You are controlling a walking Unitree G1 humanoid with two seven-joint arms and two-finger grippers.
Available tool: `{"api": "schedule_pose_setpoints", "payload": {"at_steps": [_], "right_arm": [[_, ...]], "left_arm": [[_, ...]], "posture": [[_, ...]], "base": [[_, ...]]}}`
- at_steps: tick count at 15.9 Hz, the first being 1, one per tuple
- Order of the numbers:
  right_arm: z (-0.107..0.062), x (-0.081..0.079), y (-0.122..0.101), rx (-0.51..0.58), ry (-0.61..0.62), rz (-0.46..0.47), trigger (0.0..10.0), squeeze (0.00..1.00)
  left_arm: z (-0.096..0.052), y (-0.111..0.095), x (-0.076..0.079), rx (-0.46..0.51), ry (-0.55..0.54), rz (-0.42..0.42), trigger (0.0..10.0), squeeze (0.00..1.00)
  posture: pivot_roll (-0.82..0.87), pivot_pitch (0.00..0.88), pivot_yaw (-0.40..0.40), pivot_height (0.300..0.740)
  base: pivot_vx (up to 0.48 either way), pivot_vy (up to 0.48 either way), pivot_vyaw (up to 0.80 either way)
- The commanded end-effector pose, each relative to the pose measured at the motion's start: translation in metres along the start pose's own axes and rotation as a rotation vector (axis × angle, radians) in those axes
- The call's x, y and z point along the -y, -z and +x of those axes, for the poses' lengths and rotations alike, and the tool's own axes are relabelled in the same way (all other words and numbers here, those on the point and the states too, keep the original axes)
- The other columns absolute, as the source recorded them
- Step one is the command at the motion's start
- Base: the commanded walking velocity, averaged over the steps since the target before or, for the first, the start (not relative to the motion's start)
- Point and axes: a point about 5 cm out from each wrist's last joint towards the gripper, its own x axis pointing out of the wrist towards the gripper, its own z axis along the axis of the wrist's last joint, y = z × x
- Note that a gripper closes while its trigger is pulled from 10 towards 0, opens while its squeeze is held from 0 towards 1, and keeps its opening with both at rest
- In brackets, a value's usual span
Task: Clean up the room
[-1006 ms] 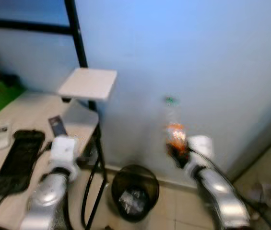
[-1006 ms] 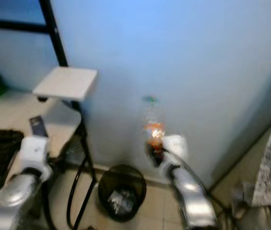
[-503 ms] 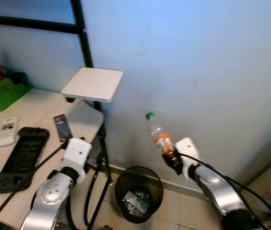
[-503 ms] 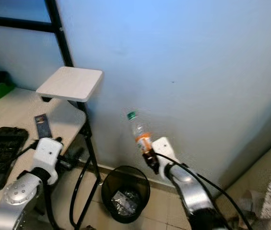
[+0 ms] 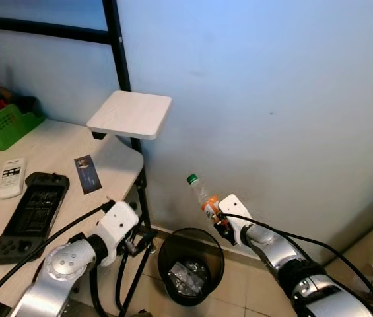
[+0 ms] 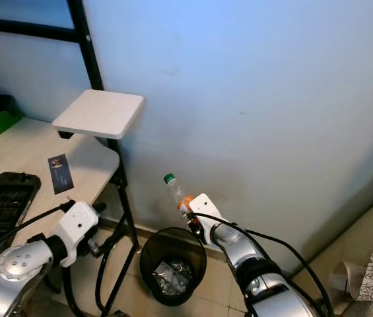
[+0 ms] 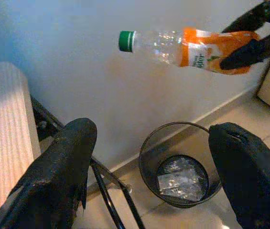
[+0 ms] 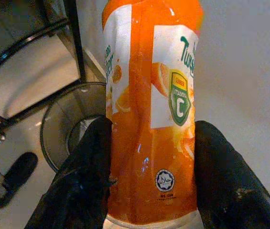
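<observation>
The right pincer [image 8: 150, 157] is pinching a plastic bottle [image 5: 203, 197] around its lower body, one black finger [image 8: 80, 176] pressing on each side of the orange label. The bottle is hanging in the air just above and slightly to the right of a black mesh waste bin [image 5: 191, 267], tilting with its green cap [image 7: 125, 40] pointing up and toward the robot's left, close to the pale blue wall [image 5: 272, 99]. The label is reading "VITAMIN C" on a green shield, with part of a brand name beginning "Tw" above it and a round halal mark lower down; the smaller print is too fine to read. The upper part of the bottle is looking clear.

The bin is sitting on the tiled floor [image 6: 216, 290] against the wall, with crumpled clear wrapping at its bottom.

The left pincer [image 7: 149, 186] is hovering beside the table [image 5: 54, 145] with its two fingers spread wide apart, gripping nothing. On the table are lying a black game controller [image 5: 28, 214], a white remote [image 5: 11, 178] and a small dark card [image 5: 88, 174], with a green basket [image 5: 4, 122] at the far edge. A small white shelf [image 5: 131, 113] is jutting from a black metal frame [image 5: 117, 46].
</observation>
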Motion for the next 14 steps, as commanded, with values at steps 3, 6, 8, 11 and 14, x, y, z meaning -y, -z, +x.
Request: {"api": "schedule_pose_setpoints", "payload": {"at_steps": [3,6,8,11,14], "right_arm": [[0.003,0.000,-0.008,0.015,0.022,-0.006,10.0,0.00],[0.005,-0.005,-0.007,0.012,0.013,-0.016,10.0,0.00],[0.005,-0.008,-0.005,0.007,0.006,-0.018,10.0,0.00],[0.006,-0.010,-0.004,0.008,0.003,-0.012,10.0,0.26],[0.007,-0.014,-0.004,0.011,-0.013,0.011,10.0,1.00]], "left_arm": [[-0.008,-0.003,-0.001,0.001,0.062,0.049,10.0,0.00],[-0.013,0.004,0.001,-0.009,0.083,0.048,10.0,0.00],[-0.010,0.016,0.003,-0.027,0.099,0.041,10.0,0.00],[-0.004,0.024,0.001,-0.040,0.105,0.039,10.0,0.00],[0.002,0.025,0.003,-0.039,0.108,0.041,10.0,0.00]], "posture": [[0.09,0.000,0.009,0.740],[0.09,0.000,0.012,0.740],[0.09,0.000,0.014,0.740],[0.10,0.000,0.014,0.740],[0.10,0.000,0.018,0.740]], "base": [[0.000,0.000,0.00],[0.000,0.000,0.00],[0.000,0.000,0.00],[0.000,0.000,0.00],[0.000,0.000,0.00]]}}
